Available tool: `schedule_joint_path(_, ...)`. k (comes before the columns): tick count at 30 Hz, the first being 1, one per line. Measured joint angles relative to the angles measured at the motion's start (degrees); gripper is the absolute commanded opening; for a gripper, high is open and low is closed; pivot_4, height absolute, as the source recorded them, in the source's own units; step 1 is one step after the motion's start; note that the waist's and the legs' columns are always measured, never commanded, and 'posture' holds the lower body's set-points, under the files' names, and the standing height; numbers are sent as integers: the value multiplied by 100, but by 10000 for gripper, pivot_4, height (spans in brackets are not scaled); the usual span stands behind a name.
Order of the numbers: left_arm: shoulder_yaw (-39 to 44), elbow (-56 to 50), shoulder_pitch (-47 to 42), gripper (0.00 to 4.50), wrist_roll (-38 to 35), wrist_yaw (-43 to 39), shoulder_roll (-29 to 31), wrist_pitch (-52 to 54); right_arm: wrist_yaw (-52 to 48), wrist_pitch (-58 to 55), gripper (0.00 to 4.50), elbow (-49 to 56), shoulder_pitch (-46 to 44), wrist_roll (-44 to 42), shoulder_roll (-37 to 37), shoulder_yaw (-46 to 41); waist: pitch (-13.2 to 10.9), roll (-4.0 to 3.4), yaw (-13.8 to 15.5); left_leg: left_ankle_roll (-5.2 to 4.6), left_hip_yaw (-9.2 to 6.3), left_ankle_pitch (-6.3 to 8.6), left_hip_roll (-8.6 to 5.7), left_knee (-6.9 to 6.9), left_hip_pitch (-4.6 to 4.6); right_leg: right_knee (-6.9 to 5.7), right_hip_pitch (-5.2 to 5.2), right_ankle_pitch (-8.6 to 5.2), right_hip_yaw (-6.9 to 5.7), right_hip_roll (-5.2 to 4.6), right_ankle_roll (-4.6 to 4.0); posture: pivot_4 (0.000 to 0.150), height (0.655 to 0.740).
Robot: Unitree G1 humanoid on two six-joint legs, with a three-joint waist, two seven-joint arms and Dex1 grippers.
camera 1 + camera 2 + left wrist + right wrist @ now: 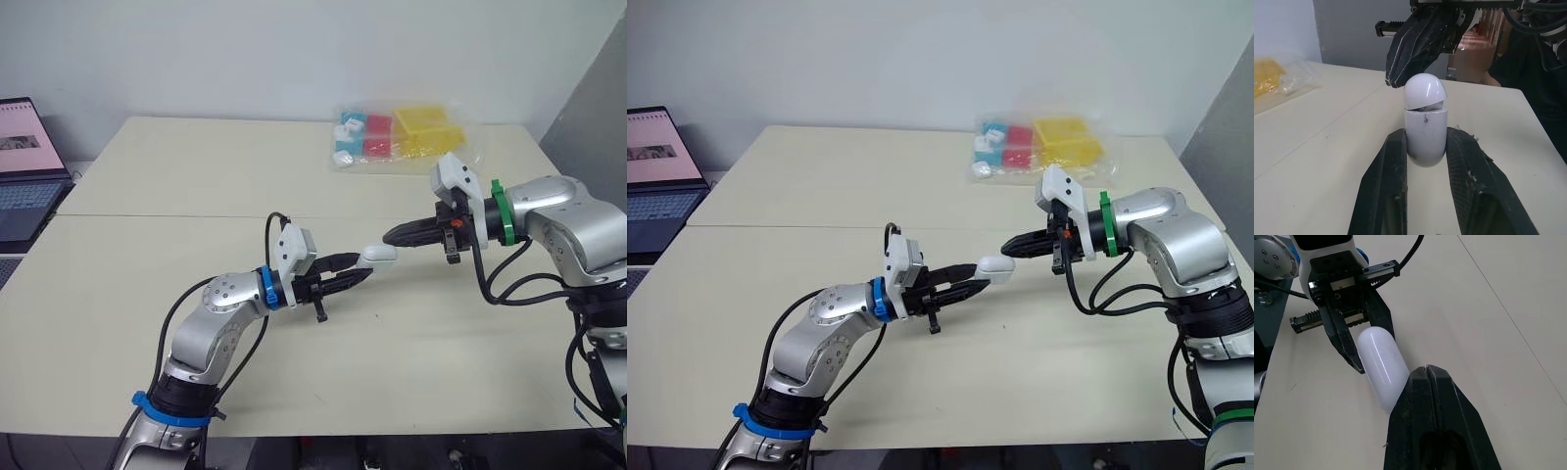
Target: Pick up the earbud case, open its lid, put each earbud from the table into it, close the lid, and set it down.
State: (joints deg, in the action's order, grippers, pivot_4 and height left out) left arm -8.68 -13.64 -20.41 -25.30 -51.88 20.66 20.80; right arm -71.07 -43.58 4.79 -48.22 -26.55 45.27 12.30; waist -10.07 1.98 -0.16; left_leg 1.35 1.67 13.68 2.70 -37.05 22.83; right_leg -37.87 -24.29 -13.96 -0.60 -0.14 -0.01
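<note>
Two grippers are being shown meeting above the table (176,294). At far left, an open laptop (24,171) is being seen off the table's edge. The earbud case (378,253) is being clamped by its body between the fingers of the left gripper (362,266), clear of the tabletop, its lid slightly parted. The right gripper (394,235), fingers pressed together on nothing, is being held at that lid, touching or just beside it. Farther back, a clear bag (402,137) of coloured items is being seen on the table.
</note>
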Motion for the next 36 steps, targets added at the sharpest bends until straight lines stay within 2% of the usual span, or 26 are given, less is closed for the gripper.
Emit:
schedule_joint_path(20, -3, 27, 25, 7723, 67, 122, -22, 150, 28, 183, 0, 183, 212, 127, 65, -44, 0, 0, 2, 0, 0, 0, 0, 0, 0, -1, 0, 0, 0, 0, 0, 1500, 7400)
schedule_joint_path(26, 21, 208, -41, 7723, -172, 571, -23, 1418, 217, 547, 0, 611, 982, 426, 645, -307, 0, 1, 11, 0, -1, 0, -3, 0, 2, 3, 2, 0, 0, -2, 1, 1500, 7400)
schedule_joint_path(32, 209, 428, -225, 7723, -631, 1084, -221, 2811, 495, 791, 0, 1021, 1693, 585, 844, -532, -1, 2, -8, 0, -1, 0, -1, -2, -8, -10, 3, 0, 1, 0, 2, 1500, 7400)
schedule_joint_path(36, 463, 807, -430, 7723, -953, 1380, -283, 3793, 755, 749, 0, 1644, 2369, 551, 839, -667, -1, 2, -16, 1, -9, -1, 1, -1, -14, -11, 9, -1, -4, 5, 1, 1500, 7400)
